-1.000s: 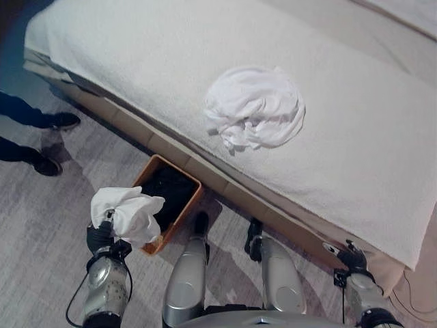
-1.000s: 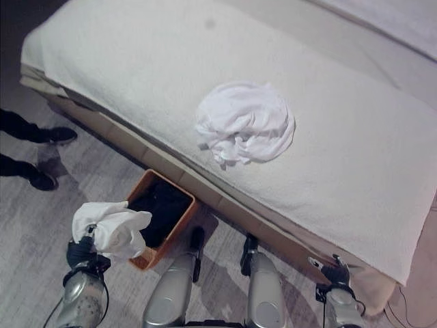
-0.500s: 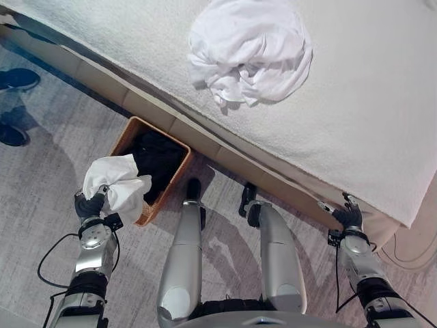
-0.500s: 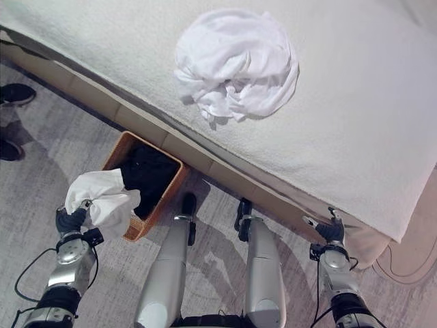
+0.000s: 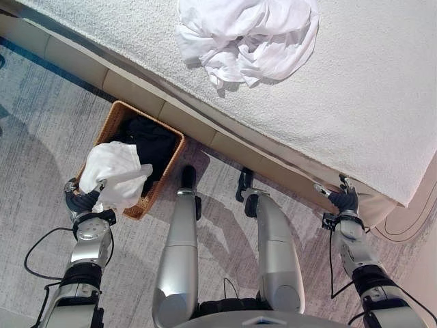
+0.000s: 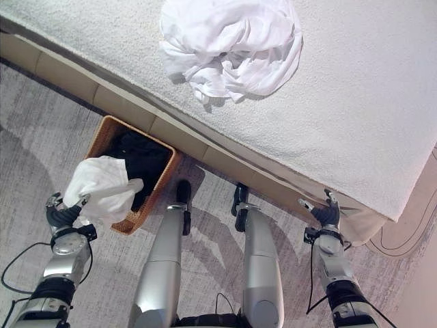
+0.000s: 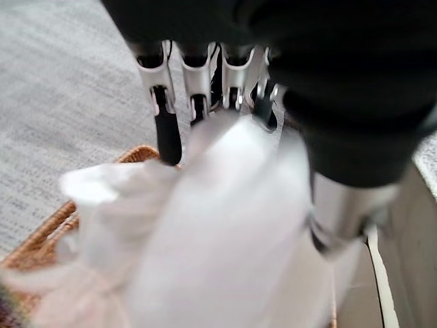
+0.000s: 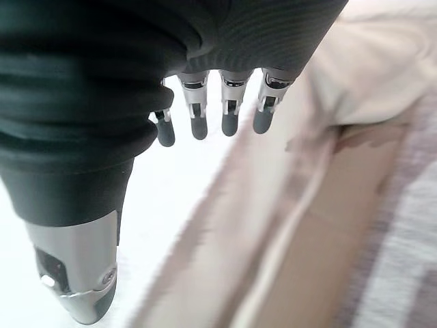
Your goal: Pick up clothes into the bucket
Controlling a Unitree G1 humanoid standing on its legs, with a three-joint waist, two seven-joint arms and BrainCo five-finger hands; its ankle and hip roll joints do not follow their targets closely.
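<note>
Beside the bed, dark clothes fill the brown woven wicker bucket (image 5: 158,179). Over its near rim, my left hand (image 5: 81,201) is opening its fingers (image 7: 166,131) to release a crumpled white garment (image 5: 115,171). My right hand (image 5: 343,199) hangs with relaxed, empty fingers (image 8: 231,117).

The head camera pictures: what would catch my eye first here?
Probably the white cloth being released by the robot's left hand, hanging over the near rim of a wicker basket on the floor beside the bed. A bigger white heap of clothes lies on the bed.
</note>
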